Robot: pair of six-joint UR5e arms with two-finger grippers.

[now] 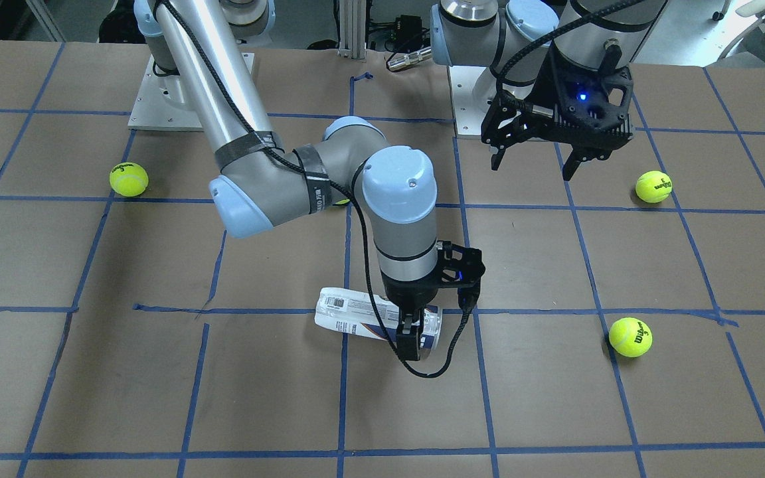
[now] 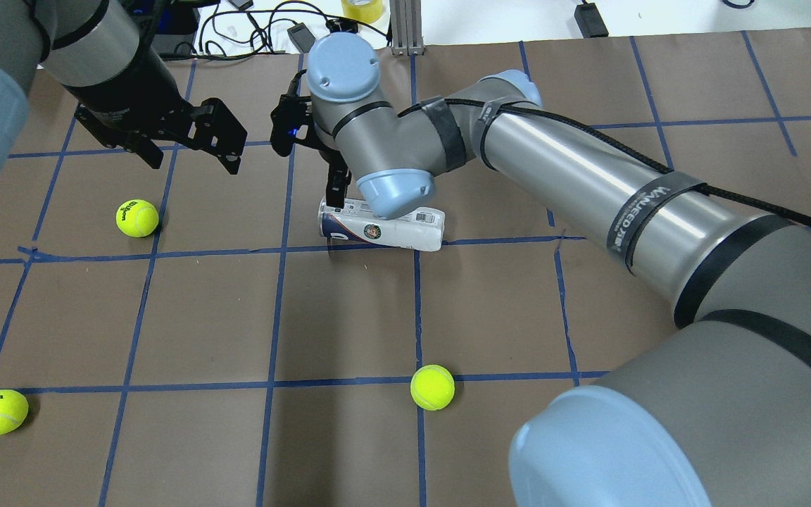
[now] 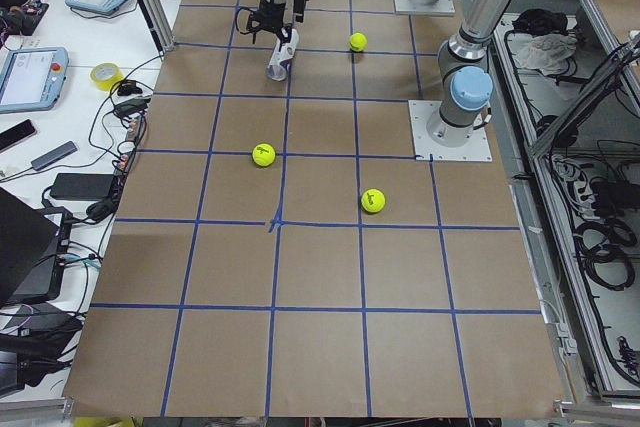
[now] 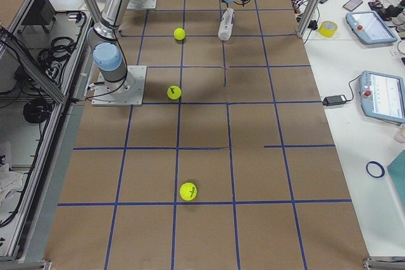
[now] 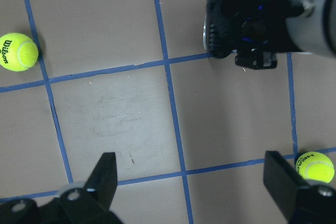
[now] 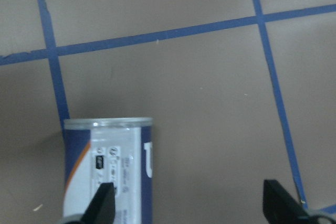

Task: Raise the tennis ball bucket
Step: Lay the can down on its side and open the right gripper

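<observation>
The tennis ball bucket lies on its side on the brown table, a clear can with a white and navy label; it also shows in the overhead view. My right gripper hangs low over the can's open end with its jaws wide apart. In the right wrist view the can lies at the left, under the left finger, and the span between the fingers holds mostly bare table. My left gripper is open and empty, raised above the table, well apart from the can.
Yellow-green tennis balls lie loose on the table: two on the robot's right side, two on its left side, under and near the left gripper. Blue tape lines grid the table. Cables and gear lie beyond the far edge.
</observation>
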